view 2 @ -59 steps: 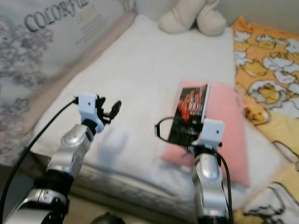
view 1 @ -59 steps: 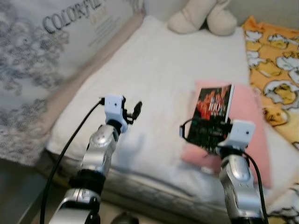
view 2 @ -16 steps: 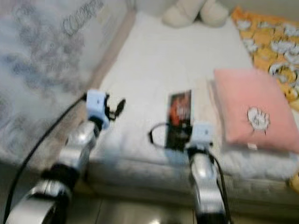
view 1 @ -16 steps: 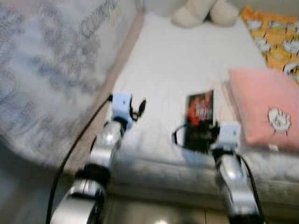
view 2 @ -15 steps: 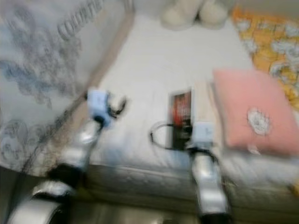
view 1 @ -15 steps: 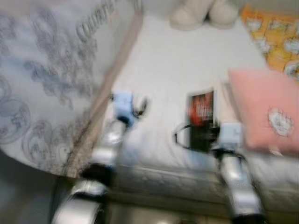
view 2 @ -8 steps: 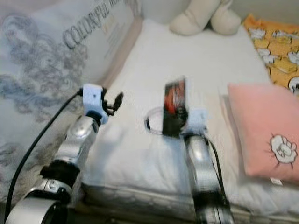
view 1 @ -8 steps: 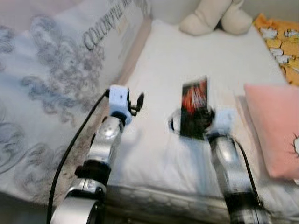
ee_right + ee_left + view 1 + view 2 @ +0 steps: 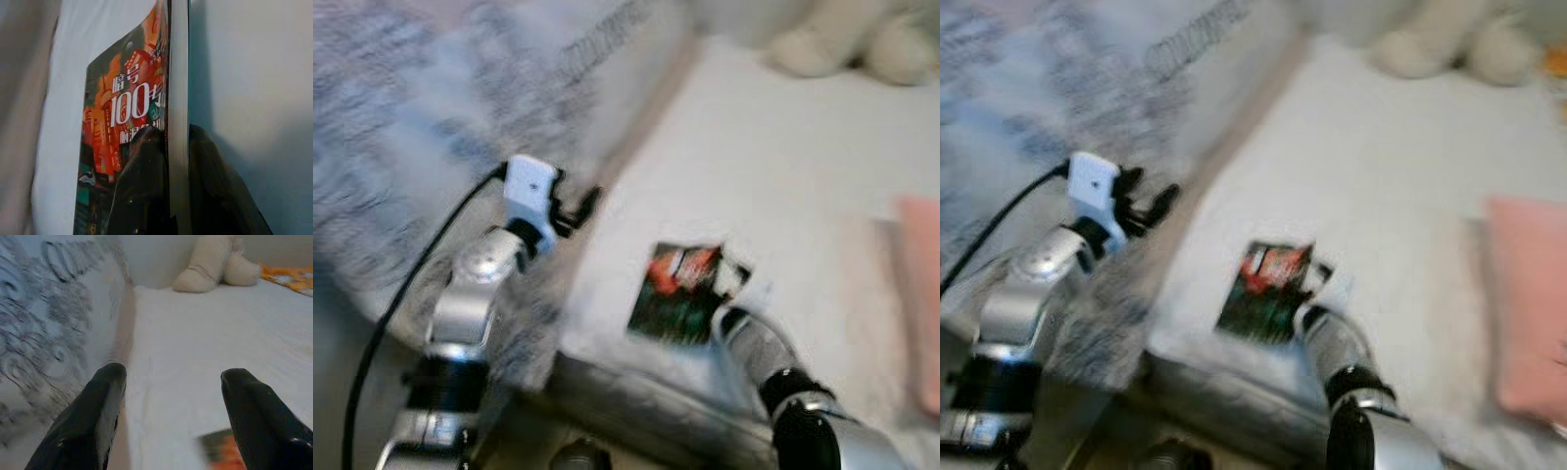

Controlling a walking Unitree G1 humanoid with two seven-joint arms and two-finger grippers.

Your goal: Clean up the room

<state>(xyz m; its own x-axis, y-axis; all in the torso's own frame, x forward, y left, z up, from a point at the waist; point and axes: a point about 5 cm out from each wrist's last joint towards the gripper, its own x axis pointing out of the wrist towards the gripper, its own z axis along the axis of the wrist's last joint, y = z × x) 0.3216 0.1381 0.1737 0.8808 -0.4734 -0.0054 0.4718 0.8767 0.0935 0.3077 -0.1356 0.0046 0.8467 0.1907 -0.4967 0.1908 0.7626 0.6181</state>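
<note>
A book [image 9: 677, 292] with a dark red and green cover is held over the white bed [image 9: 783, 166], near its front edge. My right gripper [image 9: 168, 152] is shut on the book [image 9: 127, 122], one black finger on the cover and one behind it. My left gripper [image 9: 168, 377] hangs open and holds nothing, above the bed's left side next to a grey patterned quilt [image 9: 421, 127]. In the head views the left gripper [image 9: 579, 204] sits to the left of the book. The head views are blurred.
A cream plush toy [image 9: 1449, 44] lies at the far end of the bed. A pink pillow [image 9: 1528, 313] rests on the bed's right side. The patterned quilt [image 9: 44, 308] is piled along the left. The mattress front edge [image 9: 636, 392] runs below the book.
The view has swung left and gone blurry. The book in my right gripper has dropped lower and tilted flatter toward the bed's front edge. The left gripper stays open.
</note>
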